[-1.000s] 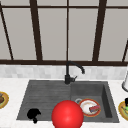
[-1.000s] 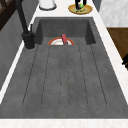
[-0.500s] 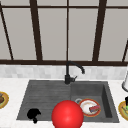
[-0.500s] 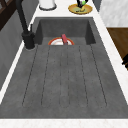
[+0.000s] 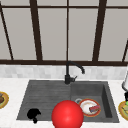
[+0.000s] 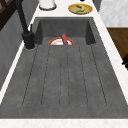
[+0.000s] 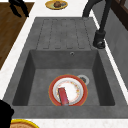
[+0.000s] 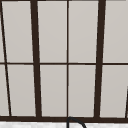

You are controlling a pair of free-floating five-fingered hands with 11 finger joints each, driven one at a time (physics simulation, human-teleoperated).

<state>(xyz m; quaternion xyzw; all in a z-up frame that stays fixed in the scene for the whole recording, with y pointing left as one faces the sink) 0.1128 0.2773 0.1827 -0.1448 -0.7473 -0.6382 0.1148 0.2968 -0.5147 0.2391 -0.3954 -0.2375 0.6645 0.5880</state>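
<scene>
My left hand hovers in front of the counter, holding nothing; in the right side view this left hand hangs off the counter's front edge with loose fingers. A white, red-rimmed plate lies in the sink basin with a red block on it. My right hand shows at the picture's right edge, beside a yellow plate. A red ball floats in front of the sink's front edge in the front view.
A black tap stands behind the sink. A white container and a yellow plate of food sit on the right counter. Another plate of food rests on the left counter. A drain lies beside the plate.
</scene>
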